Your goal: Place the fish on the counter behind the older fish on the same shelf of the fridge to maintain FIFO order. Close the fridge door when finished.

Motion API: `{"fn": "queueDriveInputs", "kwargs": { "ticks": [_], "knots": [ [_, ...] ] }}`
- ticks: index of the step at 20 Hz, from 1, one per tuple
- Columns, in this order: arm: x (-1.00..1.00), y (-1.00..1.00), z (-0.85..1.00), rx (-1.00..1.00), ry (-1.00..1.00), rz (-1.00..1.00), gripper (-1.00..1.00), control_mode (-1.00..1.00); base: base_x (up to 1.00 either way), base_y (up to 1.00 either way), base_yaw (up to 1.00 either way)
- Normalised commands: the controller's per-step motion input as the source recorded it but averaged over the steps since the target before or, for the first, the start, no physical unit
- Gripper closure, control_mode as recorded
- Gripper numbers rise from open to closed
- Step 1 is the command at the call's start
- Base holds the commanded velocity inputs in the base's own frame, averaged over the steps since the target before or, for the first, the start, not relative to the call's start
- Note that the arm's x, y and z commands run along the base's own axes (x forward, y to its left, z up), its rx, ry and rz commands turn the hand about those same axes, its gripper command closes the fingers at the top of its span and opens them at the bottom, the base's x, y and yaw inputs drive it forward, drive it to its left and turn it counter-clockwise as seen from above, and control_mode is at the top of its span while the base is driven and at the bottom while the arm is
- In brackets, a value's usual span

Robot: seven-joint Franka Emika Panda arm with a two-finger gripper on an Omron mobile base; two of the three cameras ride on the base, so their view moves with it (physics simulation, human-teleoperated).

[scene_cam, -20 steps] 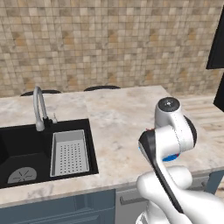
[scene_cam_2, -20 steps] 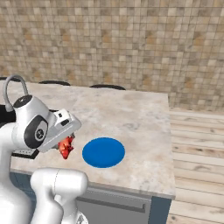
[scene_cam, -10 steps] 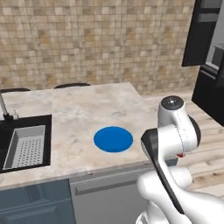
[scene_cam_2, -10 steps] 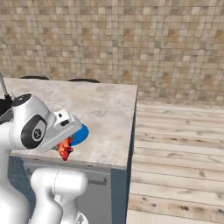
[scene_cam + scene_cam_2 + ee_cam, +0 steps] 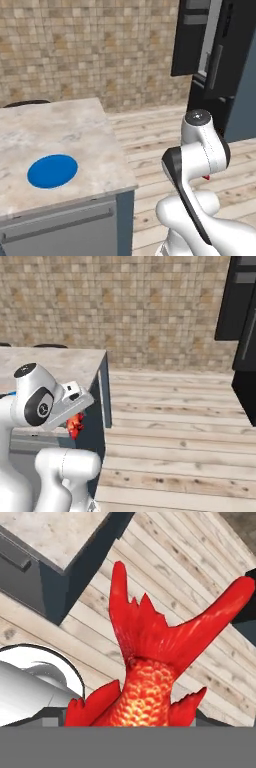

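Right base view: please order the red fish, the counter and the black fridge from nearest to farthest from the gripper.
1. The red fish, held in the gripper, hanging just under it.
2. The counter, just behind the gripper, at left.
3. The black fridge, far across the wooden floor, at upper right.

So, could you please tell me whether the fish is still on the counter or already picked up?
Picked up: the fish hangs at the gripper, over the wooden floor beside the counter.
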Motion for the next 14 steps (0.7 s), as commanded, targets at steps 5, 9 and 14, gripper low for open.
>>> {"fn": "queueDriveInputs", "kwargs": {
  "ticks": [5,9,14],
  "knots": [
    [0.00,0.00,0.00,0.00,0.00,0.00,1.00,1.00,0.64,-1.00,-0.18],
    [0.00,0.00,0.00,0.00,0.00,0.00,1.00,1.00,0.95,-1.00,-0.11],
    [0.00,0.00,0.00,0.00,0.00,0.00,1.00,1.00,1.00,-0.74,-0.01]
  ]
}}
